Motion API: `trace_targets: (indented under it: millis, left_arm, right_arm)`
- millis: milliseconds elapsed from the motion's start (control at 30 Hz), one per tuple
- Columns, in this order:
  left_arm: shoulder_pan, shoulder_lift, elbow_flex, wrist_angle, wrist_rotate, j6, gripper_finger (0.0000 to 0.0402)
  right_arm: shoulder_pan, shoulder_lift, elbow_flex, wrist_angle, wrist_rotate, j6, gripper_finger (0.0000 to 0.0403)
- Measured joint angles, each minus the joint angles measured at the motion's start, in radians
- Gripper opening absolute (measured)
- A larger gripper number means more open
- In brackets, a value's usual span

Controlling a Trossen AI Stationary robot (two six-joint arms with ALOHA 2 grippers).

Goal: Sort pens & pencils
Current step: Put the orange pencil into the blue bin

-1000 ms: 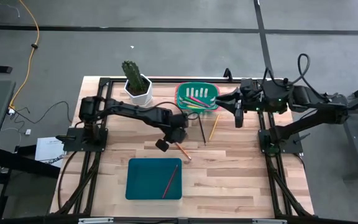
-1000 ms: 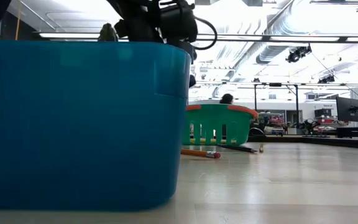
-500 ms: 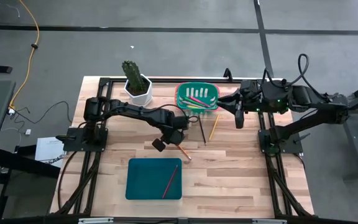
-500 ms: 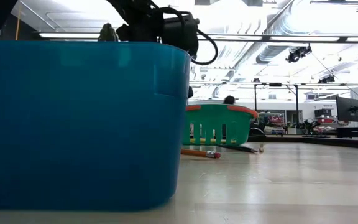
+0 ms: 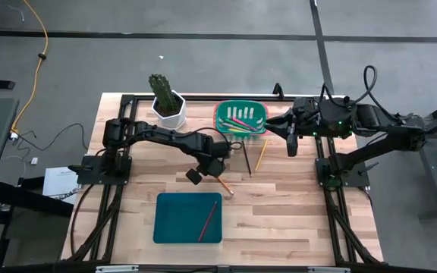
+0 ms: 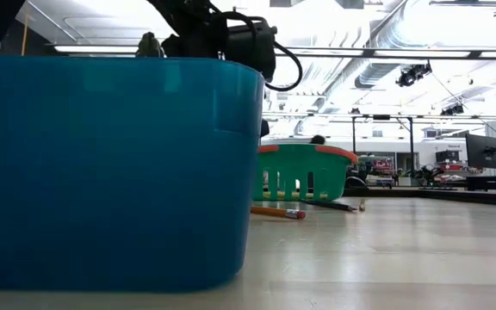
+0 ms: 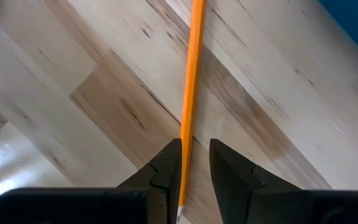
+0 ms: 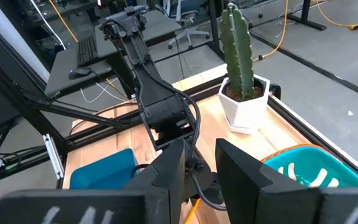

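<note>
An orange pencil (image 5: 226, 187) (image 7: 194, 62) lies flat on the wood table, just beyond the blue bin (image 5: 173, 216). My left gripper (image 5: 210, 170) (image 7: 196, 149) points down over the pencil's far end, open by a narrow gap, with one finger on each side of the shaft. A red pencil (image 5: 208, 220) lies in the blue bin. The pens (image 5: 241, 117) lie in the green basket (image 5: 218, 117). A dark pencil (image 5: 246, 159) and a yellow pencil (image 5: 261, 155) lie on the table in front of the basket. My right gripper (image 5: 275, 123) (image 8: 201, 149) hangs open and high beside the basket. My left gripper comes down from above with its fingers across the orange pencil's shaft (image 7: 185, 140). The pencil lies on the table in the gap, close against one finger (image 7: 169, 162) and apart from the other. I cannot tell whether that finger touches it.
A potted cactus (image 5: 165, 98) (image 8: 238, 50) stands at the far left of the basket. The blue bin (image 6: 110, 172) fills the near side of the low view, and the green basket (image 6: 304, 172) shows behind it. Bare wood lies to the right of the bin.
My left gripper has sunk slightly over the orange pencil and rolled a little at the wrist, then kept still. The pencil has stayed where it was.
</note>
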Motion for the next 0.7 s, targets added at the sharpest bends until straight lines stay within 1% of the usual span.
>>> trace_targets:
  millis: [300,567,700]
  left_arm:
    - [0.0,0.0,0.0,0.014,0.017,-0.004,0.0075]
    - [0.0,0.0,0.0,0.006,0.023,-0.008,0.0127]
    - [0.0,0.0,0.0,0.004,0.022,-0.008,0.013]
  right_arm:
    - [0.0,0.0,0.0,0.0,0.0,0.015,0.0083]
    - [0.0,0.0,0.0,0.0,0.0,0.015,0.0083]
    - [0.0,0.0,0.0,0.0,0.0,0.015,0.0083]
